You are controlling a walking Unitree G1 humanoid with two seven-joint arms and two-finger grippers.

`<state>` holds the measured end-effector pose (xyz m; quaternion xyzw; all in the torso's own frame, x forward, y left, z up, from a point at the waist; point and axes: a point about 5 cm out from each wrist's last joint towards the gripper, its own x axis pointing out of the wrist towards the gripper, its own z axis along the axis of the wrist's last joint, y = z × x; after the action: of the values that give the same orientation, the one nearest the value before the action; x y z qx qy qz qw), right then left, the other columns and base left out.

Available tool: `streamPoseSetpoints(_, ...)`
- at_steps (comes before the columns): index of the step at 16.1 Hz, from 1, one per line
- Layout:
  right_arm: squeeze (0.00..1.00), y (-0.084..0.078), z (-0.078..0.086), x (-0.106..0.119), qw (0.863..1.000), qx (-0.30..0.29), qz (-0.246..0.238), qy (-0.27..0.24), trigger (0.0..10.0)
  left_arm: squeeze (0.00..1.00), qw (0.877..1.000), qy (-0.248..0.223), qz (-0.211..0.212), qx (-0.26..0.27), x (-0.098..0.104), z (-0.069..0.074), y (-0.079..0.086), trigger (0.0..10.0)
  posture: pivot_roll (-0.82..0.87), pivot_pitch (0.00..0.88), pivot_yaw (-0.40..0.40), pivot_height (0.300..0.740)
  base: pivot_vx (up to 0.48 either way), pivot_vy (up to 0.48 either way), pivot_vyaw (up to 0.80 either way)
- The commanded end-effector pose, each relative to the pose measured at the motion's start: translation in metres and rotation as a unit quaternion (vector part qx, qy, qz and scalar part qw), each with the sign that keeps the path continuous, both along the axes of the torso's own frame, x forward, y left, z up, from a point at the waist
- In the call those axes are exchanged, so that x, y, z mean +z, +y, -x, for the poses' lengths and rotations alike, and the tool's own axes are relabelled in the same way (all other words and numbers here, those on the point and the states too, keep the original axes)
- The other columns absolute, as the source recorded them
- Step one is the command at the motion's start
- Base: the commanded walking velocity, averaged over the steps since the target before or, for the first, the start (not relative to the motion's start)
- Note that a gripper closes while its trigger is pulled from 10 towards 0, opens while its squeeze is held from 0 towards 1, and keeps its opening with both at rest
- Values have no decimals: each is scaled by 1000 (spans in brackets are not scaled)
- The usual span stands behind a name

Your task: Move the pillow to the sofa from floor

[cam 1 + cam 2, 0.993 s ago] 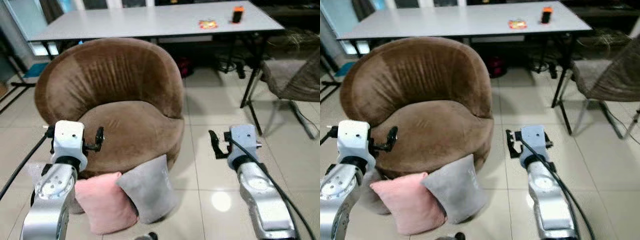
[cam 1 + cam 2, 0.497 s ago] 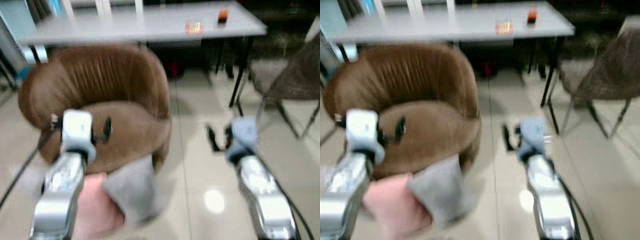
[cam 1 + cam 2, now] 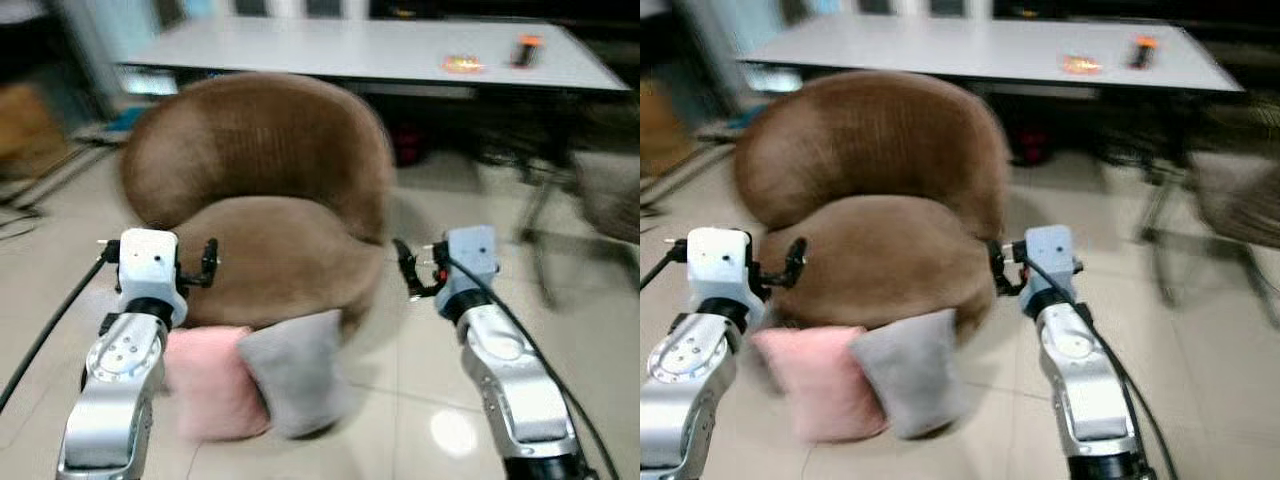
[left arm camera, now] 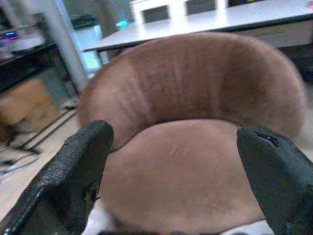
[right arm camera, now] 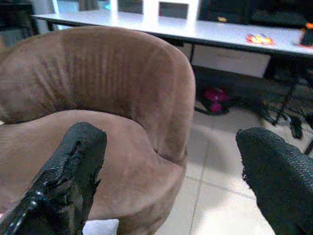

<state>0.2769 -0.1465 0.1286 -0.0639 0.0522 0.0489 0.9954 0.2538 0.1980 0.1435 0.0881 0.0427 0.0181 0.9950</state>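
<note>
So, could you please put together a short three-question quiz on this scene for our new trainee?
1. True or false: the pink pillow already lies on the seat of the brown sofa.
2. Which pillow stands nearer the right gripper: A) the pink pillow, B) the grey pillow?
3. Fill in: the left gripper and the right gripper are both ____, holding nothing.

Key
1. False: it stands on the floor, against the sofa's front.
2. B.
3. Open.
</note>
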Motion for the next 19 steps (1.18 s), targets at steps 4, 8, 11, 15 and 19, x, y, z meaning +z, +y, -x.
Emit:
streamPoseSetpoints(4, 0, -13, -1, 0, 998, -56, 16, -12, 10000, 0, 1000, -10, -6, -9, 6, 1, -2, 10000, -72, 0, 65, 740, 259, 0, 0)
streamPoseSetpoints(8, 0, -6, -1, 0, 999, -26, -14, -18, 10000, 4, 1000, -13, -2, -3, 8, 1, 3, 10000, -70, 0, 58, 740, 277, 0, 0)
streamPoseSetpoints(11, 0, -7, 0, 0, 999, -30, -26, -13, 10000, 27, 1000, -16, -3, 5, 8, 1, 6, 10000, -79, 0, 60, 740, 318, 0, 0)
streamPoseSetpoints(15, 0, -13, 3, -1, 999, -40, -20, -15, 10000, 20, 1000, -18, 0, -9, 7, -2, 2, 10000, -104, 0, 72, 740, 346, 0, 0)
streamPoseSetpoints(19, 0, -16, 2, -1, 999, -43, 13, -22, 10000, 16, 1000, -18, -1, -16, 6, -1, -1, 10000, -94, 0, 67, 740, 345, 0, 0)
